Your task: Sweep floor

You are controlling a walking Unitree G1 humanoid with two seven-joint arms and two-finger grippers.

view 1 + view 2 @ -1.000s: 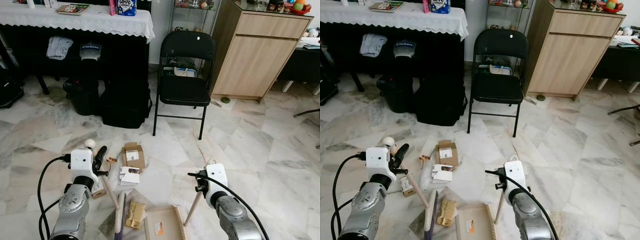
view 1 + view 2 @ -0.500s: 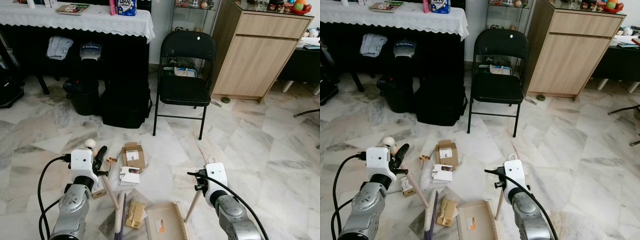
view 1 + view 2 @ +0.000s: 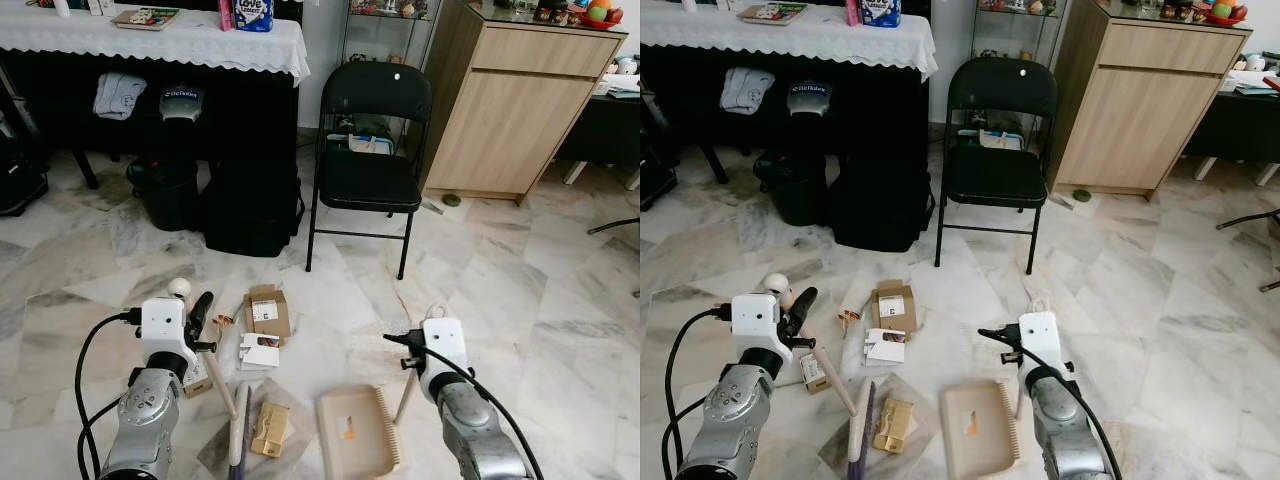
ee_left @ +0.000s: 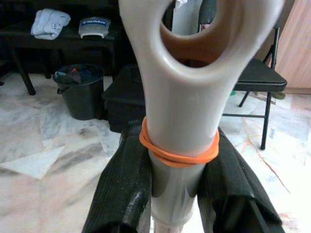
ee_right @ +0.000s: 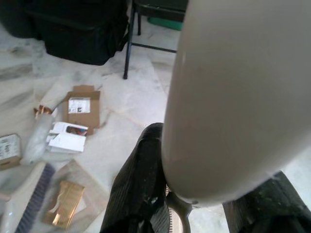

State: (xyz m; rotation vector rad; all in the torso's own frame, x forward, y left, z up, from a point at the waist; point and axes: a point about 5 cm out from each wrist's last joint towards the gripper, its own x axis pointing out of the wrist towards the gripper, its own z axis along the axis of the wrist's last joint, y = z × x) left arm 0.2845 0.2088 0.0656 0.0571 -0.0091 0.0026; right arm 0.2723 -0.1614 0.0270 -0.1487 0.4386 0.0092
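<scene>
Sliding rightward, the dustpan (image 3: 357,432), its handle clamped in the right tool (image 3: 408,378), now sits farther from the debris (image 3: 266,428) beside the broom (image 3: 240,425), gripped by the left tool (image 3: 203,335); sweeping-in gets harder.

Silver jointed arms; white boxy wrist modules; looping black cables; black-fingered left end effector (image 3: 203,312).

Polished grey-white marble floor (image 3: 520,270) shines under matt brown cardboard boxes (image 3: 266,309), with a crinkled clear plastic wrapper (image 3: 218,445) at 7 o'clock. The beige plastic dustpan (image 3: 355,442) looks smooth and dull; its pale handle (image 5: 228,97) is semi-glossy. An orange rubber band (image 4: 177,153) rings the cream plastic broom handle (image 4: 182,87). The black folding chair (image 3: 370,150) has a painted metal frame and a padded vinyl seat. The light wood-grain cabinet (image 3: 510,110) is matt, and the white lace cloth (image 3: 160,40) soft.
</scene>
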